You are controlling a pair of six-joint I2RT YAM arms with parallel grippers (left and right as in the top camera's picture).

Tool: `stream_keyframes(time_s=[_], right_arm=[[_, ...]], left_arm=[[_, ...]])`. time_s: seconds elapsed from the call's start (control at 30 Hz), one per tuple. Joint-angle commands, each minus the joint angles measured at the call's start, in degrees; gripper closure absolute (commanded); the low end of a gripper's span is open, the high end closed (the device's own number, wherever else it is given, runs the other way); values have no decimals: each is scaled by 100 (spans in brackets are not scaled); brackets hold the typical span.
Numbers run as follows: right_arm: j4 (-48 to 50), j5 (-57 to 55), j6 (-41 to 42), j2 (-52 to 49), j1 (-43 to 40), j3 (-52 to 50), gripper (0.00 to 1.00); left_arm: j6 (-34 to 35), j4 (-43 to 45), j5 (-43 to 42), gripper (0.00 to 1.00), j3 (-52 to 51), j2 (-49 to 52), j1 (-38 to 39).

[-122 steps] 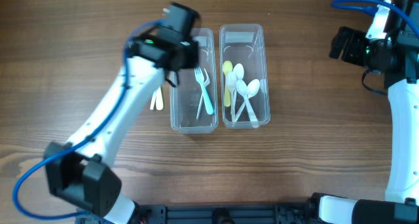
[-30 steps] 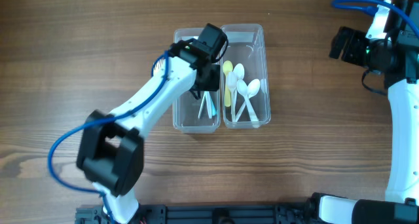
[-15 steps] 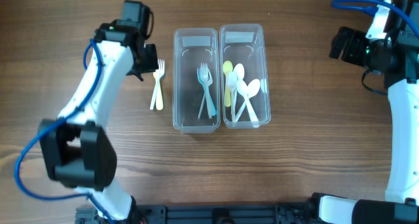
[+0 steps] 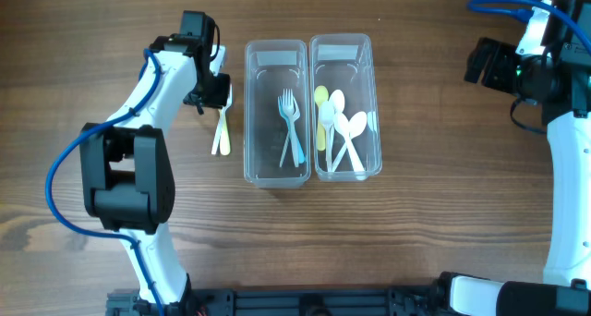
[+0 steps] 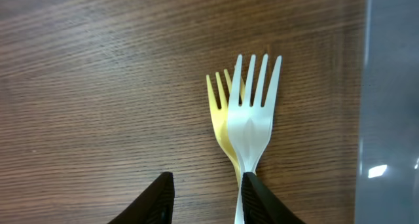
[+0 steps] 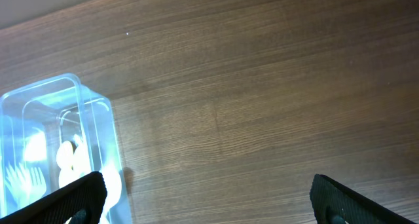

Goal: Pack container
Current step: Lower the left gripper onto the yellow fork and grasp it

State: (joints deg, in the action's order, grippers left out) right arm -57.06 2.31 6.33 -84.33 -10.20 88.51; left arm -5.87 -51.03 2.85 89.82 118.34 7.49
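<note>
A white fork (image 5: pixel 252 119) lies on top of a yellow fork (image 5: pixel 217 109) on the table, left of the left clear container (image 4: pixel 275 57); both show in the overhead view (image 4: pixel 222 131). My left gripper (image 5: pixel 208 201) is open just above their handles, with the white handle at its right finger; overhead it sits by the tines (image 4: pixel 212 92). The left container holds blue and white forks (image 4: pixel 290 127). The right clear container (image 4: pixel 343 48) holds several spoons (image 4: pixel 340 131). My right gripper (image 6: pixel 209 204) is wide open and empty, far right (image 4: pixel 485 62).
The left container's wall (image 5: pixel 393 119) runs close along the right of the forks. The right container's corner (image 6: pixel 59 139) shows at the left of the right wrist view. Bare wood table lies around both containers.
My left gripper has left the fork container, swung left and come down over the two forks on the table. The right arm has not moved.
</note>
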Motion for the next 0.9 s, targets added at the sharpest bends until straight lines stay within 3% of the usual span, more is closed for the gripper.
stream_keyframes(time_s=[0.0, 0.13, 0.87], right_arm=[[2, -42, -33, -59, -7, 4, 0], [2, -42, -33, -59, -7, 4, 0], [2, -42, -33, -59, -7, 4, 1]], left_arm=[[-149, -61, -160, 69, 0, 258, 118], [-450, -63, -177, 71, 0, 385, 278], [-446, 232, -151, 68, -256, 448, 236]])
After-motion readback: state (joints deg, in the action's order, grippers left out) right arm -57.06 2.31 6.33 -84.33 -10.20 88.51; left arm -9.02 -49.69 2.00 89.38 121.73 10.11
